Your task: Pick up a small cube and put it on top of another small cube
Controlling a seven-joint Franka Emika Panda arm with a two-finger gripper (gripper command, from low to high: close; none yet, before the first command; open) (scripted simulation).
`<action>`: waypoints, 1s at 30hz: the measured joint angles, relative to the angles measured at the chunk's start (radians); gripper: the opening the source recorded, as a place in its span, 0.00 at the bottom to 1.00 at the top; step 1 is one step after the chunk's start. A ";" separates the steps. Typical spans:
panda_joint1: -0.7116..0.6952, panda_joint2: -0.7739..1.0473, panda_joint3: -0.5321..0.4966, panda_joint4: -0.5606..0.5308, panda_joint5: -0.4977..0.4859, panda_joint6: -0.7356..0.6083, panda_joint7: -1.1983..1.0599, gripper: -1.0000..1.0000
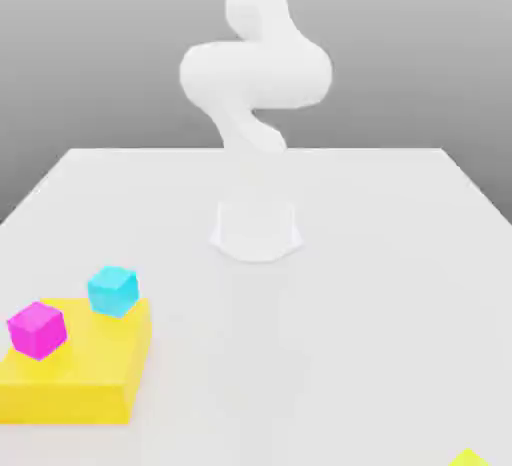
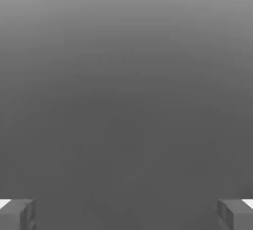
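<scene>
The lime cube (image 1: 468,458) is sitting well apart from the magenta cube (image 1: 37,331), which is resting on the yellow block (image 1: 78,359); the gripper (image 2: 126,215) is spreading wide, empty.

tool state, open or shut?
Open: in the hand view the tool's two fingers stand far apart at opposite edges, nothing between them.
</scene>
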 joint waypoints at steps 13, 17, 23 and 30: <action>0.079 0.477 0.069 0.076 -0.015 0.100 -0.077 0.50; 0.106 0.622 0.094 0.099 -0.030 0.131 -0.093 0.50; 0.155 0.841 0.115 0.134 -0.064 0.176 -0.110 0.50; 0.207 1.097 0.137 0.175 -0.111 0.227 -0.124 0.50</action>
